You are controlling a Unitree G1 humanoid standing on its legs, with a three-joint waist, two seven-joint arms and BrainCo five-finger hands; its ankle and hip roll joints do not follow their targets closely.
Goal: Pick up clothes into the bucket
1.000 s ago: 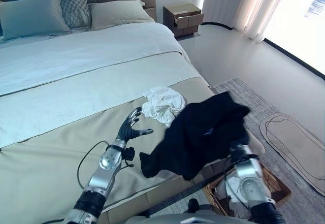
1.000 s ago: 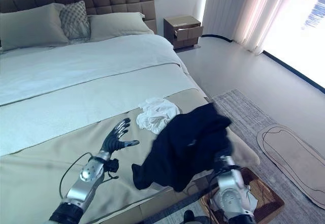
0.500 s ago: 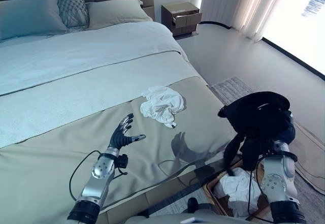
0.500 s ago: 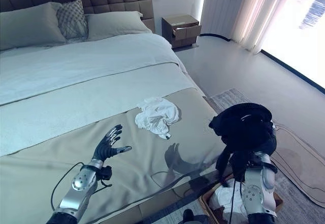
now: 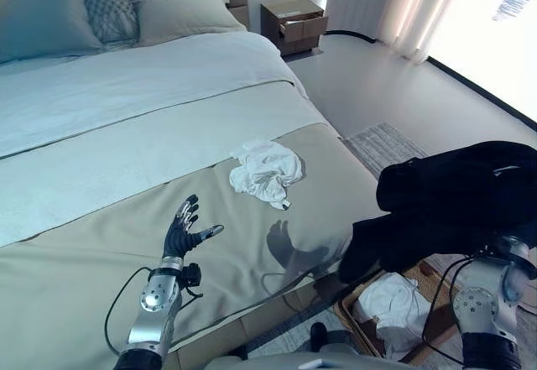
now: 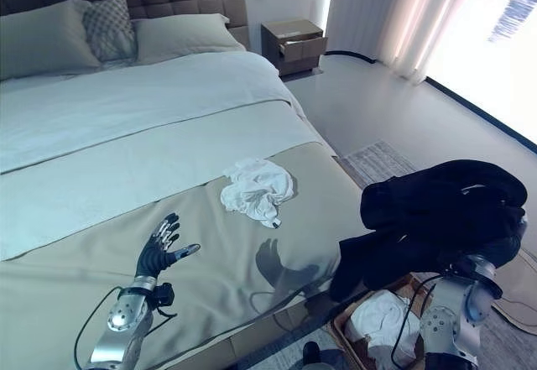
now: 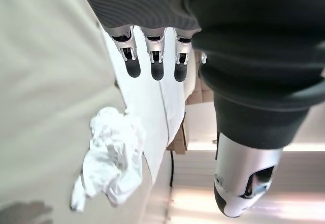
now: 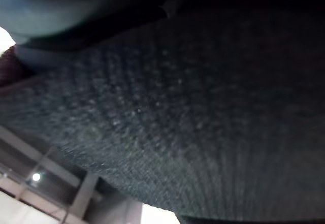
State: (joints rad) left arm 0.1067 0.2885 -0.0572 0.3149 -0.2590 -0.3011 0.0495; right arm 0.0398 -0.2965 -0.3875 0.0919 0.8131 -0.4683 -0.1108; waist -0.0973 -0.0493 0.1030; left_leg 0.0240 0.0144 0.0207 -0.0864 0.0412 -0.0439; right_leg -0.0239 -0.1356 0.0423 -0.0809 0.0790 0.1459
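Black garment (image 5: 453, 198) hangs draped over right hand, fingers hidden, directly above wicker basket (image 5: 356, 319) right of bed (image 5: 101, 118). White garment (image 5: 267, 171) lies just ahead and slightly right of open left hand (image 5: 183, 231).

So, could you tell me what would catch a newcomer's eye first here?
First the black garment, draped over the raised right arm above the wicker basket on the floor beside the bed. Next, the crumpled white garment on the bed, and the left hand raised open nearby.
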